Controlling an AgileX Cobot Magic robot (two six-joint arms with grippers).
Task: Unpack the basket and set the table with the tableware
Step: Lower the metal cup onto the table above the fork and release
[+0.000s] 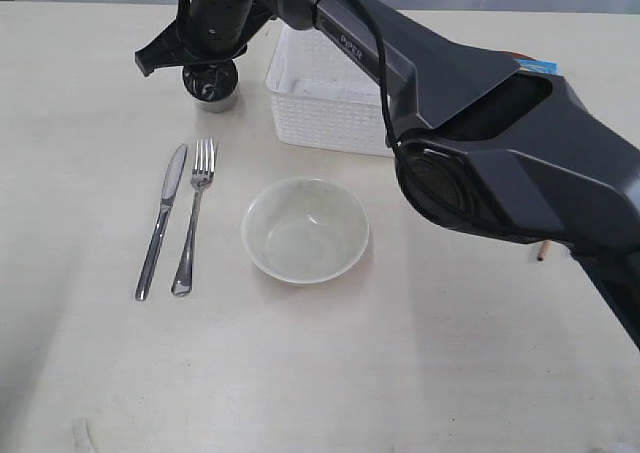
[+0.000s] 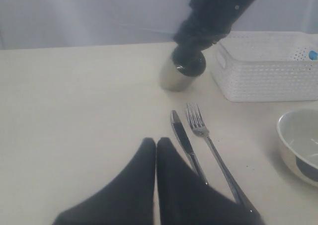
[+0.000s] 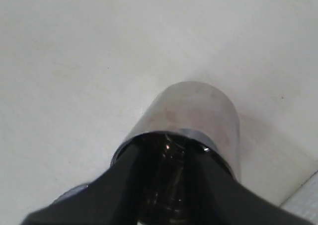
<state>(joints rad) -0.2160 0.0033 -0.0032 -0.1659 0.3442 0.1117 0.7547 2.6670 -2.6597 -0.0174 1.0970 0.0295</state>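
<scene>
Reaching across the table [image 1: 450,373] to the basket's [image 1: 330,98] left end as the exterior view shows it, the right gripper [image 1: 208,71] sits on top of the steel cup [image 1: 222,100]. The cup leans at a slant on the tabletop just beside that short perforated wall, apart from it. In the right wrist view the dark fingers [image 3: 124,180] straddle the cup's rim but are still partly open, so the gripper is not yet clamped on the cup. The pale bowl [image 1: 305,230] sits mouth up near the basket's front long wall, with a gap of bare table between them. The fork [image 1: 193,218] and the knife [image 1: 162,221] lie side by side and roughly parallel, farther from the basket than the bowl and on the cup's side of it. Their handles point away from the basket, and the fork is the nearer of the two to the bowl. The left gripper [image 2: 156,150] hangs above the table well apart from the basket, beside the knife's handle, with its two fingers pressed together and nothing between them.
</scene>
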